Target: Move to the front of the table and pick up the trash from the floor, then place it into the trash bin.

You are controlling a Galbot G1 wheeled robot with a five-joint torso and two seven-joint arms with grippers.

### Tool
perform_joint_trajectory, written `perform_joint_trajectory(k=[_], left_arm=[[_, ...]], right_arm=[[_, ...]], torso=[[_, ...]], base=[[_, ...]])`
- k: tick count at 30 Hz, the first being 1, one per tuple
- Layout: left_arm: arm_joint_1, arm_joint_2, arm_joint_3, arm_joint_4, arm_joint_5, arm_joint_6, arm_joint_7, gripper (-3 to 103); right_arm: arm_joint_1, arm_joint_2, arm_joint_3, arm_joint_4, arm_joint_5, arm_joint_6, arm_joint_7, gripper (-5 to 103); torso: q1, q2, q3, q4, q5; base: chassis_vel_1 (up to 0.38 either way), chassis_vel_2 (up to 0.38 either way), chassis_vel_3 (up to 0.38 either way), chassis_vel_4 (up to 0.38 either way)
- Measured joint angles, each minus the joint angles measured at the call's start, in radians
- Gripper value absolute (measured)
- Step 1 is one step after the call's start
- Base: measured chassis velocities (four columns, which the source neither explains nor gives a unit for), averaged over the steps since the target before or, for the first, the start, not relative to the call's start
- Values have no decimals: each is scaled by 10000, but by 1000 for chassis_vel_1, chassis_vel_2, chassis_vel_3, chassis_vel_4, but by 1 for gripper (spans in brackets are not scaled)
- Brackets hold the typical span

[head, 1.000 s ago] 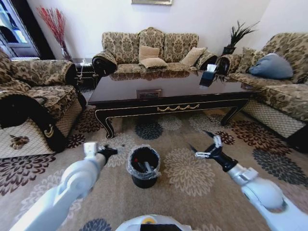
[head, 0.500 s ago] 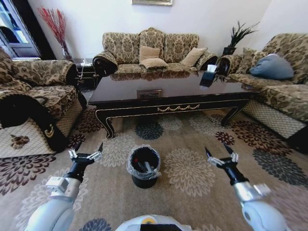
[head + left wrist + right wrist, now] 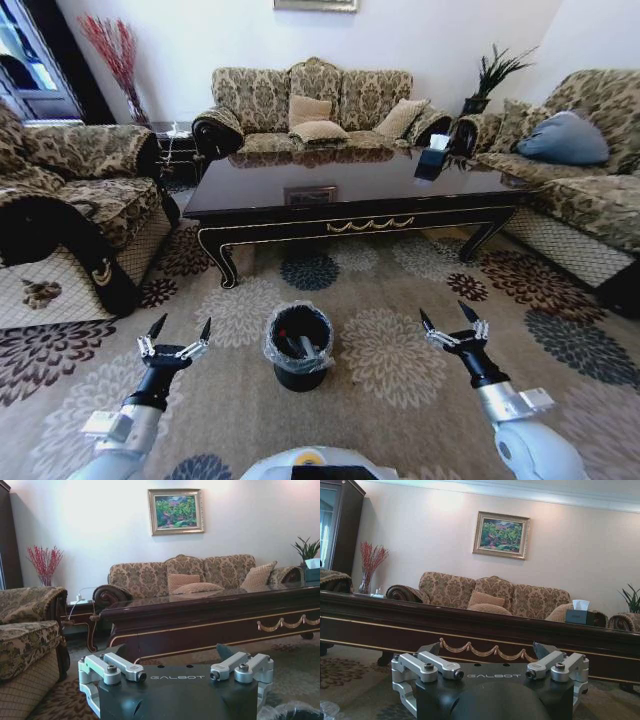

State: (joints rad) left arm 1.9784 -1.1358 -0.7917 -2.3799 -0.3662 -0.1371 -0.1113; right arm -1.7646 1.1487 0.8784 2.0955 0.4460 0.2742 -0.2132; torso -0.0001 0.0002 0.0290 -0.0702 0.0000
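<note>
Since the earlier frames both arms have drawn back: the left gripper [image 3: 178, 334], previously folded near the bin, now sits at lower left of the head view, and the right gripper [image 3: 449, 325] has settled at lower right. Each has its pointed black fingers spread wide and holds nothing. The camera itself has not shifted.

The trash bin [image 3: 298, 346], a small round black bucket with a clear crinkly plastic liner folded over its rim, stands on the carpet [image 3: 400, 370] at lower centre, between the two grippers and apart from both. Dark and pale scraps, one with a red tip, lie inside it; what they are cannot be told.

The table [image 3: 350, 190], long, low and rectangular with a glossy dark top, gold scroll trim and curved carved legs, spans the middle of the frame beyond the bin. A small dark tissue box [image 3: 432, 160] stands at its right far end. The carpet is beige with printed flower medallions. Damask-patterned sofas [image 3: 315, 105] ring the table at upper centre and both sides. In the wrist views, the table edge [image 3: 210, 617] fills mid-frame beneath a framed landscape painting [image 3: 175, 511].
</note>
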Motion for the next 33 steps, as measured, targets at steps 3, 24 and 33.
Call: perform_joint_trajectory(k=[3, 24, 33], left_arm=[[-10, 5, 7, -2, 0, 0, -12, 100], [-49, 26, 34, -11, -58, 74, -71, 100], [-53, 27, 41, -11, -64, 84, -76, 100]], right_arm=[[2, -4, -3, -1, -2, -2, -1, 100], [7, -28, -13, -5, -6, -8, -1, 100], [0, -29, -13, -5, -6, -8, 0, 100]], torso=[[0, 0, 0, 0, 0], [2, -2, 1, 1, -1], [0, -1, -3, -1, 1]], base=[[0, 0, 0, 0], [21, -20, -22, 25], [184, -187, -213, 200]])
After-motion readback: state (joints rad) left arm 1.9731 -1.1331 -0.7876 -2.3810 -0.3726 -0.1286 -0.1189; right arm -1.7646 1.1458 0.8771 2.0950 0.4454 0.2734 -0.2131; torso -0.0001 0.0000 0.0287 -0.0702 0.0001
